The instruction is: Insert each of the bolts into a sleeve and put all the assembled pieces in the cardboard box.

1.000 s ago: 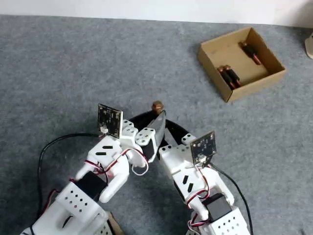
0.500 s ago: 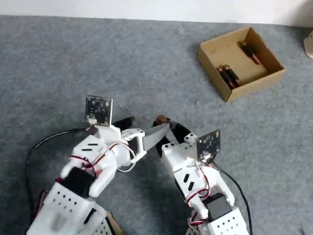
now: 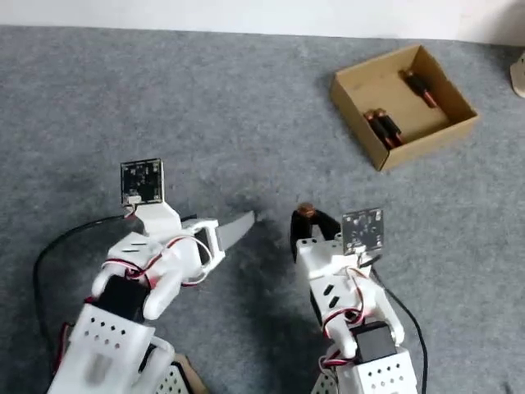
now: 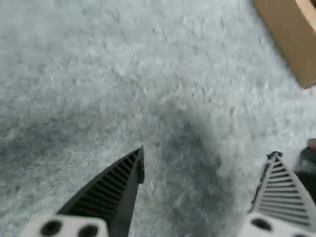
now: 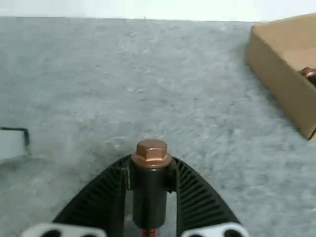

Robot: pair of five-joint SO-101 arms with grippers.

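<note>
Left gripper (image 4: 207,157) sits low over the grey carpeted table surface (image 3: 205,98), jaws spread wide apart (nothing between them, just carpet). Right gripper (image 5: 150,168) is beside it toward the table's middle, not touching, and is clamped on a black cylindrical sleeve (image 5: 148,195) with a copper-coloured hex-head bolt (image 5: 151,152) seated in it. The bolt head sticks out just past the fingertips, facing away from the arm, and a bit of copper shank shows at the sleeve's other end. In the high view the held assembly is off the carpet, well apart from the open brown cardboard box (image 3: 431,141) at the far right of the table. The box holds three black-and-copper assembled pieces (image 3: 384,127): two side by side by the near-left wall, and a third lying apart from them near the far wall.
</note>
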